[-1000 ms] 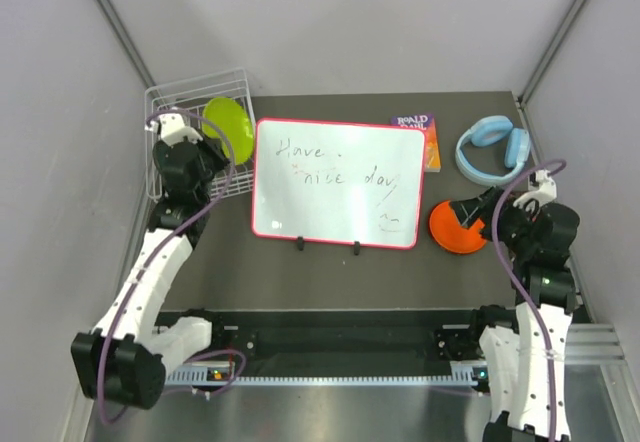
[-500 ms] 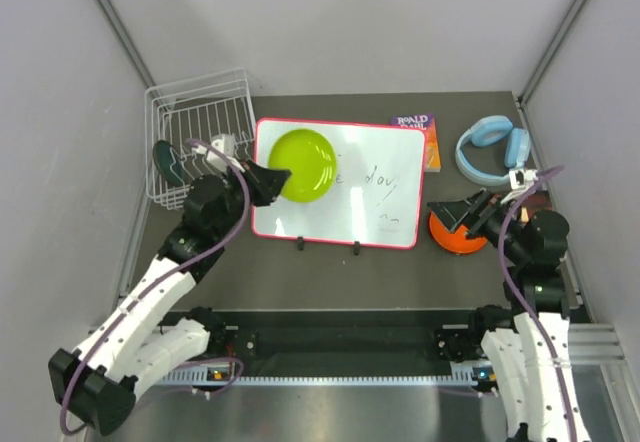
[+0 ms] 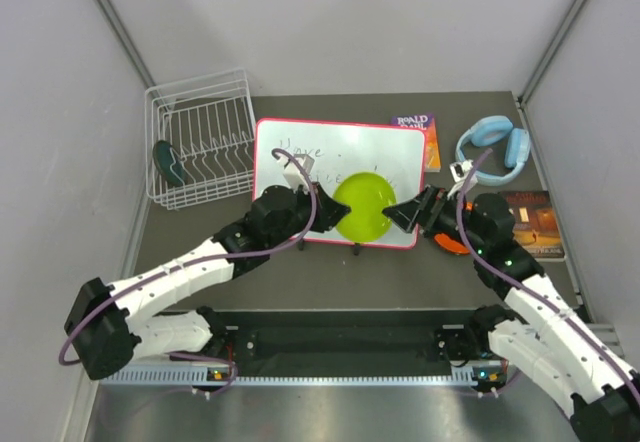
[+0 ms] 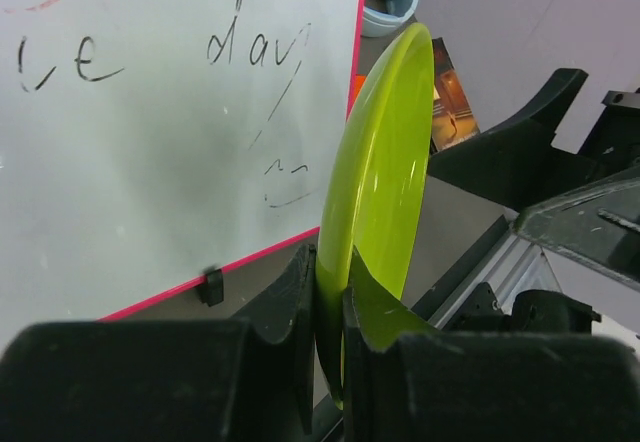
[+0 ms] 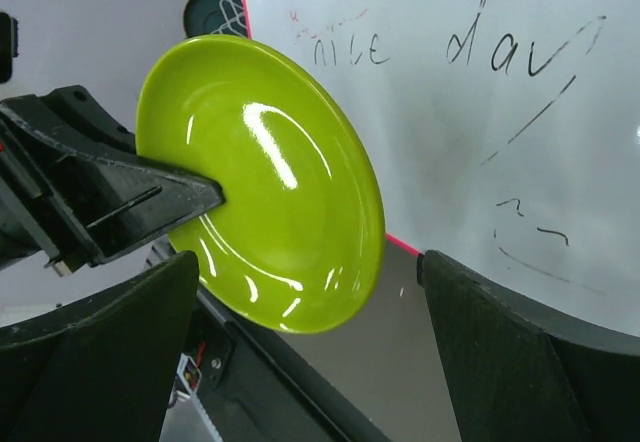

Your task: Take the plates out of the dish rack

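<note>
Jaws of left arm (image 3: 190,267): clenched on the rim of the lime-yellow plate (image 3: 362,207), held above the surface (image 3: 400,274) at the near edge of the pink-framed whiteboard (image 3: 300,157). Jaws of right arm (image 3: 535,297): spread wide at that plate's right rim, grasping nothing. Dish rack (image 3: 200,86), far left: one dark plate (image 3: 168,162) inside.

Glossy lime-yellow plate (image 3: 362,207); pink-framed white whiteboard (image 3: 300,152)

"nice day" on whiteboard (image 5: 450,152); "ROALD" on book (image 3: 430,140)
</note>
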